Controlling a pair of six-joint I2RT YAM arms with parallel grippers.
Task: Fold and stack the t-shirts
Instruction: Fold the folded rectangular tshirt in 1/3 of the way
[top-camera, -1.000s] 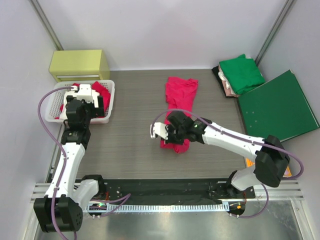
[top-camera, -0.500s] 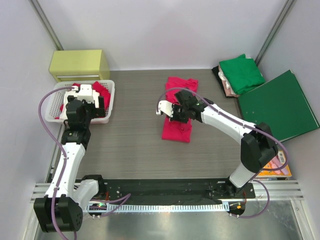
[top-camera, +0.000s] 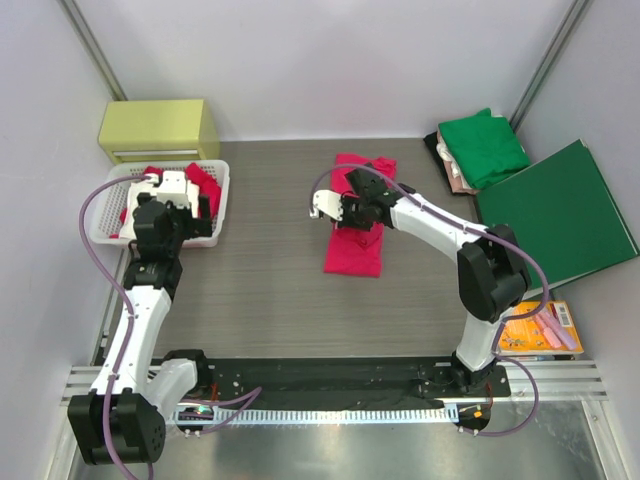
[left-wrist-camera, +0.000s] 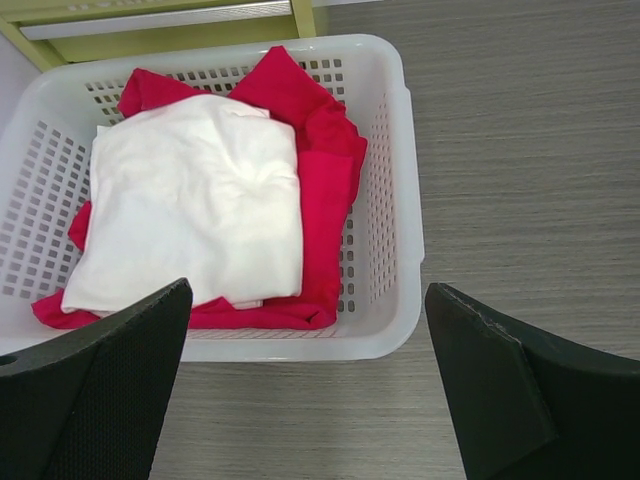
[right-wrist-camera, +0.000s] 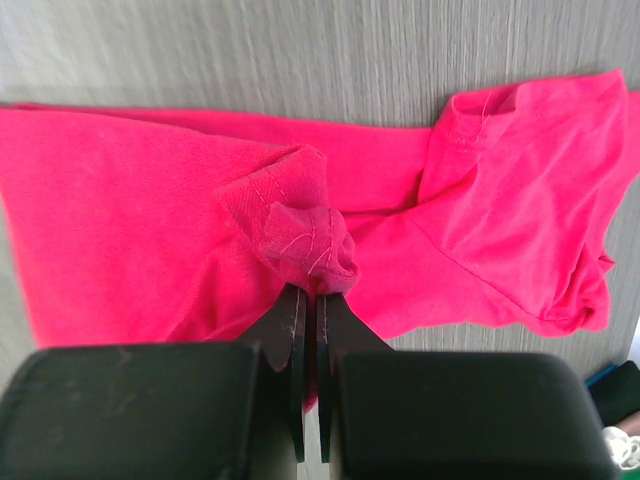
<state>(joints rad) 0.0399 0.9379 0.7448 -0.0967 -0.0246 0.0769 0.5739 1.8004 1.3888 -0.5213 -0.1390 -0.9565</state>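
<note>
A bright pinkish-red t-shirt (top-camera: 356, 246) lies lengthwise on the table's middle and fills the right wrist view (right-wrist-camera: 120, 210). My right gripper (top-camera: 352, 207) is shut on a bunched fold of its cloth (right-wrist-camera: 305, 240), held over the shirt's middle. A folded green t-shirt (top-camera: 484, 146) lies on top of a pale one at the back right. My left gripper (top-camera: 170, 205) hangs open over a white basket (left-wrist-camera: 400, 200), which holds a white shirt (left-wrist-camera: 190, 200) on a red one (left-wrist-camera: 325, 190).
A stiff dark-green folder (top-camera: 555, 210) lies at the right. A yellow-green drawer box (top-camera: 158, 128) stands at the back left behind the basket. An orange packet (top-camera: 540, 327) lies at the front right.
My right gripper has carried the shirt's near edge away from me, from the front of the shirt to over its middle, folding it. The left arm has not moved.
</note>
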